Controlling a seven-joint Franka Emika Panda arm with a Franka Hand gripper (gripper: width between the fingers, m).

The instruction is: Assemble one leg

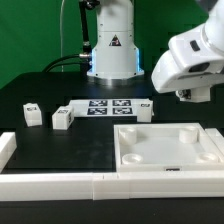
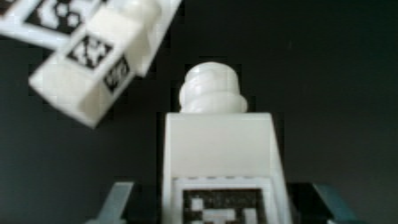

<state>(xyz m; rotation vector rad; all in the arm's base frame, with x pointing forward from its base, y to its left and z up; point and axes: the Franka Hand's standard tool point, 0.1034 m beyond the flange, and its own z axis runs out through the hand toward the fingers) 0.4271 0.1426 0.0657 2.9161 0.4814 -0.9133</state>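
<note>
In the wrist view a white leg (image 2: 217, 150) with a rounded threaded tip and a black-and-white marker sits between the fingers of my gripper (image 2: 217, 206), which is shut on the leg. One more leg lies on the black table beyond it. In the exterior view the gripper (image 1: 187, 90) hangs raised at the exterior view's right, above the far edge of the tray-like panel (image 1: 166, 146). The held leg is hidden there.
Loose legs (image 1: 31, 113) (image 1: 62, 119) lie on the exterior view's left and another (image 1: 143, 110) right of the marker board (image 1: 101, 108). White rails (image 1: 60, 186) border the table's front and left. The robot base (image 1: 112, 50) stands at the back.
</note>
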